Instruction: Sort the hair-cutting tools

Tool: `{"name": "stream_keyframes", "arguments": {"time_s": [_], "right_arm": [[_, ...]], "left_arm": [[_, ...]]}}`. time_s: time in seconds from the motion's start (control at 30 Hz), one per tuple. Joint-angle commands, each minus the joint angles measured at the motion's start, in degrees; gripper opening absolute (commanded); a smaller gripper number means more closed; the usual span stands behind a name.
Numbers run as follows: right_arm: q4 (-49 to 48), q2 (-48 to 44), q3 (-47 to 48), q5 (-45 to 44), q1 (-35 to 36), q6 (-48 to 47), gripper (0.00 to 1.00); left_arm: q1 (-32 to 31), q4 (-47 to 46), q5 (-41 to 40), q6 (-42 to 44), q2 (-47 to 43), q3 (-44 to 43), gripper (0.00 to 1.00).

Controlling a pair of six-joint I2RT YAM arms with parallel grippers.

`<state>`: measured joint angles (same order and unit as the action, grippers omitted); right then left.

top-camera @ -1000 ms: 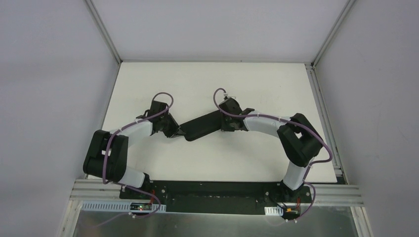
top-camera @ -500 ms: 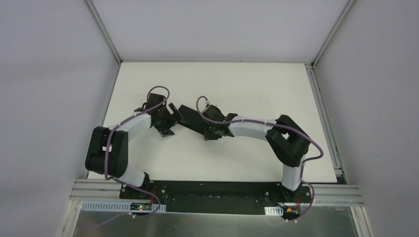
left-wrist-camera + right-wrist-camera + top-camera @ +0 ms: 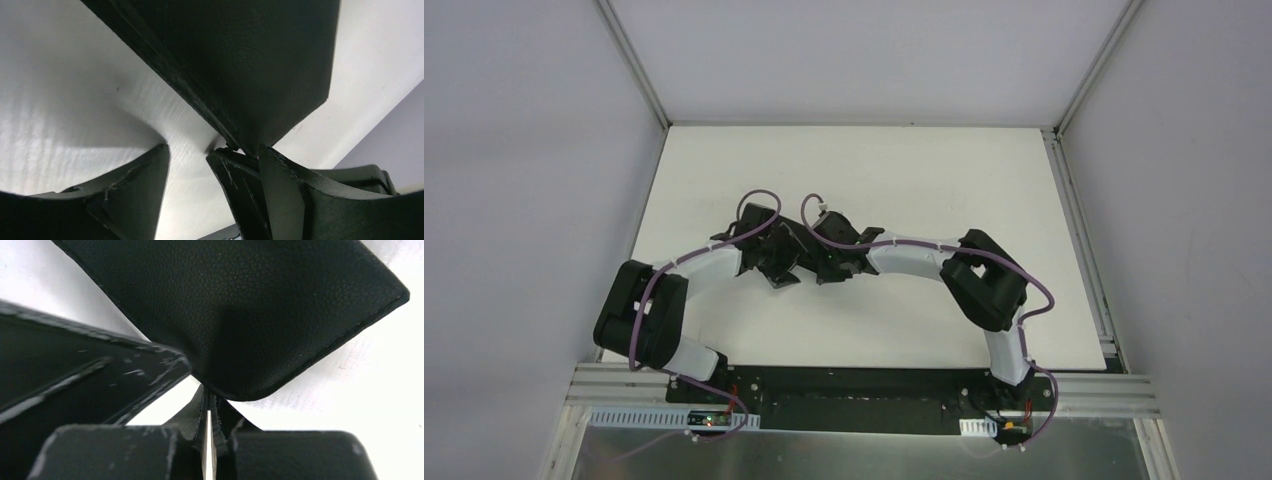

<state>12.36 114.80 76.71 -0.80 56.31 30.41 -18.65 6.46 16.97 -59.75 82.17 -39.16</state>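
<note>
left arm (image 3: pixel 709 262) and right arm (image 3: pixel 911 258) share one build: white tube-shaped links between blocky black joint housings. a purple cable (image 3: pixel 757 195) loops along each. black fingers (image 3: pixel 127 197) carry pale scratches. both bases sit on a black plate (image 3: pixel 854 385) at the tabletop's near edge.

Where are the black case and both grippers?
black case (image 3: pixel 240 315), right wrist view, middle of its grained face.
left gripper (image 3: pixel 197 151), left wrist view, gap between fingertips.
right gripper (image 3: pixel 207 411), right wrist view, between pinched fingertips.

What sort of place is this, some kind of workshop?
Most likely a robotics test cell in a lab. A white table is boxed in by plain grey walls on metal framing. A left arm and right arm, bolted at its near edge, handle a black case.
</note>
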Motion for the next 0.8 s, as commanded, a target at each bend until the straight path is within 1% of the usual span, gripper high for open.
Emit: {"name": "stream_keyframes", "arguments": {"time_s": [0.0,0.07,0.13,0.17,0.23,0.3,0.37,0.57,0.77], "right_arm": [[1.61,1.29,1.03,2.68,1.01,-0.9,0.0],[1.71,1.02,0.31,2.97,1.04,-1.34,0.0],[1.82,0.04,-1.28,2.96,1.0,-1.69,0.0],[1.98,-0.59,-2.1,2.82,1.04,-2.03,0.0],[2.66,-2.24,-3.82,1.38,1.0,-3.24,0.0],[3.29,-4.0,-5.88,-1.29,0.79,-4.72,0.0],[3.84,-5.89,-8.14,-2.54,0.46,-5.88,0.0],[4.85,-11.62,-16.17,-6.12,-2.04,-9.31,0.0],[6.7,-15.89,-20.19,-8.81,-6.7,-12.64,0.0]], "left_arm": [[-1.02,-3.65,-0.92,-3.38,4.12,-0.1,0.65],[-0.99,-4.93,-1.11,-3.79,5.93,-0.02,0.62],[-1.01,-5.31,-1.43,-3.72,7.54,-0.37,0.51],[-0.97,-5.36,-1.49,-3.61,8.09,-0.51,0.45],[-0.95,-5.34,-1.62,-3.57,8.99,-0.57,0.23],[-0.99,-5.36,-1.25,-3.66,9.66,-0.46,0.1],[-0.95,-5.2,-1.11,-3.59,10.17,-0.33,0.01],[0.36,-2.58,-2.1,-0.99,10.12,-0.1,0.0],[0.99,1.28,-3.29,2.85,9.94,-0.62,0.0]]}}
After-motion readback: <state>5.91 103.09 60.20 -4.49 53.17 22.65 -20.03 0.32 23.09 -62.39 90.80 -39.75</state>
